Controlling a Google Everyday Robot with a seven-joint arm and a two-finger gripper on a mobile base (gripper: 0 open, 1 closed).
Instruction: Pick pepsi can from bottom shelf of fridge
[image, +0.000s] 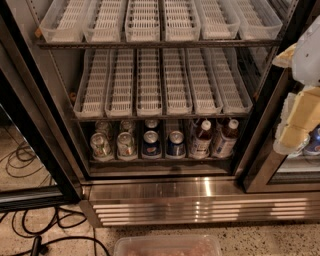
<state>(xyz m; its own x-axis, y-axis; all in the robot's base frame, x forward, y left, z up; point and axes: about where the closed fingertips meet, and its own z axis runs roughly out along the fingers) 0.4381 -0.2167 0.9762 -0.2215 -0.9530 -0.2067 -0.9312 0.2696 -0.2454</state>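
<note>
The fridge (200, 205) stands open in front of me. Its bottom shelf (160, 161) is a dark low tier behind a metal rail. Two dark blue pepsi cans (151, 143) (175, 143) stand side by side at the front middle, with another showing behind the left one. My gripper (295, 122), cream-coloured, hangs at the right edge of the view, outside the fridge in front of the right door frame, well right of the cans and slightly above them. It holds nothing that I can see.
Silver-green cans (100, 145) stand left of the pepsi cans, and white-capped bottles (202, 137) to their right. White lane trays (150, 85) fill the upper tiers. The open black door (30, 130) is at left. Cables (30, 222) and a plastic tub (167, 246) lie on the floor.
</note>
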